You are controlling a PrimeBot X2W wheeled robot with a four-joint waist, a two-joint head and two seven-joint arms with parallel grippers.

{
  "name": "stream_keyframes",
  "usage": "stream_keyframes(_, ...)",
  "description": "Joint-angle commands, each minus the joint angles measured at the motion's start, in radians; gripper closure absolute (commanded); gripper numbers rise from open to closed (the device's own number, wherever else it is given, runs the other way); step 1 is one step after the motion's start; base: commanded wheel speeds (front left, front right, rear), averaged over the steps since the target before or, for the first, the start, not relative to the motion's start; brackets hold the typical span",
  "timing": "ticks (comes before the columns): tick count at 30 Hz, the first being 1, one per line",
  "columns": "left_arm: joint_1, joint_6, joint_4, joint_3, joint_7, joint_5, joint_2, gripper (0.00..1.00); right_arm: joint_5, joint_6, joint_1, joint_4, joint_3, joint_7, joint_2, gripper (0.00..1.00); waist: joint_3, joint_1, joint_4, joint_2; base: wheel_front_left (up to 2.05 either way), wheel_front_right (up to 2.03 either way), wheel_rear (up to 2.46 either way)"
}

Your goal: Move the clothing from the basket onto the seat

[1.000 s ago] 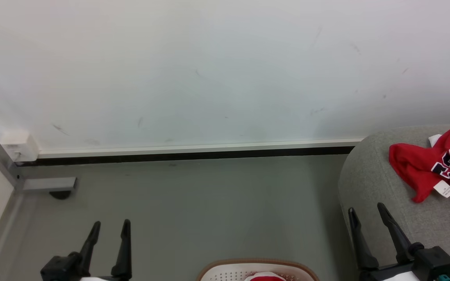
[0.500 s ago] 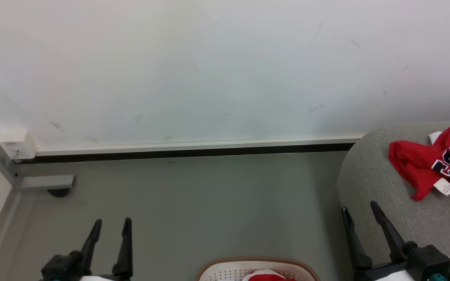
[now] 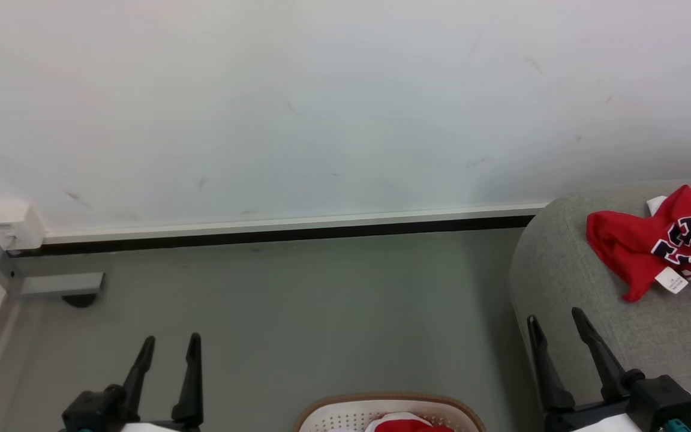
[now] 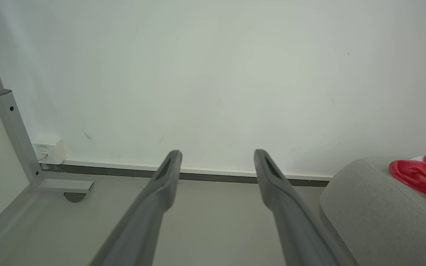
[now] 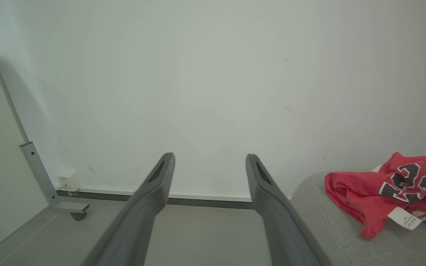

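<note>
A scuffed white wall meets the bare grey floor along a dark skirting strip. A metal frame leg on a castor stands far left. At the right, red clothing lies crumpled on the grey seat, and more red cloth shows in the basket at the near edge. The left gripper and right gripper both hang spread wide, holding nothing.

Head looks down, wrists face wall, all share seat
</note>
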Motion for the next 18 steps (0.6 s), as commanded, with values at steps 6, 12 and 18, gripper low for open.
stream_keyframes(6,-0.025,-0.006,0.006,-0.013,0.0,-0.003,-0.003,0.0,-0.008,-0.002,-0.012,-0.003,-0.02,-0.003,0.0,0.0,0.015,0.0,-0.029,0.0,0.0,0.0,0.0)
stream_keyframes(12,-0.045,-0.008,0.025,-0.05,0.0,-0.032,-0.004,0.0,-0.016,-0.002,-0.023,-0.009,-0.036,-0.003,0.0,0.0,0.044,0.0,-0.084,0.0,0.0,0.0,0.0)
stream_keyframes(18,-0.082,-0.006,0.036,-0.119,0.0,-0.057,0.019,0.0,-0.008,-0.002,-0.04,-0.024,-0.043,-0.003,0.0,0.0,0.102,0.0,-0.151,0.0,0.0,0.0,0.0)
